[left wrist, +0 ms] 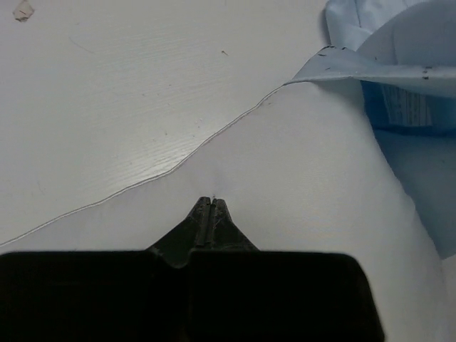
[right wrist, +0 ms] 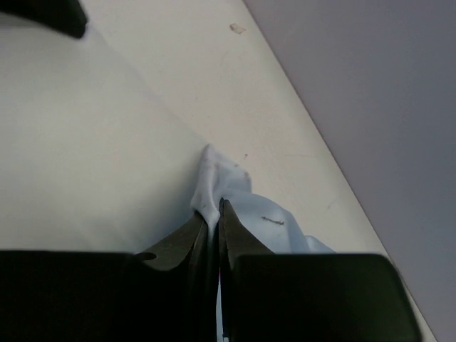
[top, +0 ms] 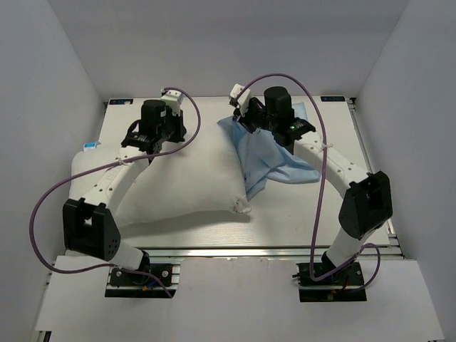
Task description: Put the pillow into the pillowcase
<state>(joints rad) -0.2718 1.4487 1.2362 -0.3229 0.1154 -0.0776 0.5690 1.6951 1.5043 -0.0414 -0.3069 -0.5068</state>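
Note:
The white pillow (top: 178,185) lies across the left and middle of the table. Its right corner is tucked into the crumpled light blue pillowcase (top: 274,153). My left gripper (top: 147,144) is shut, its tips resting on the pillow's far part; in the left wrist view the left gripper (left wrist: 206,201) shows no fabric between its fingers on the pillow (left wrist: 306,178), and the pillowcase (left wrist: 406,43) mouth gapes at upper right. My right gripper (top: 239,122) is shut on the pillowcase's upper left edge; in the right wrist view the right gripper (right wrist: 216,206) pinches a fold of pillowcase (right wrist: 256,214) beside the pillow (right wrist: 78,164).
The white table (top: 206,107) is boxed in by white walls at the back and both sides. A small blue and white tag (top: 90,146) sticks out at the pillow's left end. A printed label (left wrist: 406,107) shows inside the pillowcase. Purple cables loop over both arms.

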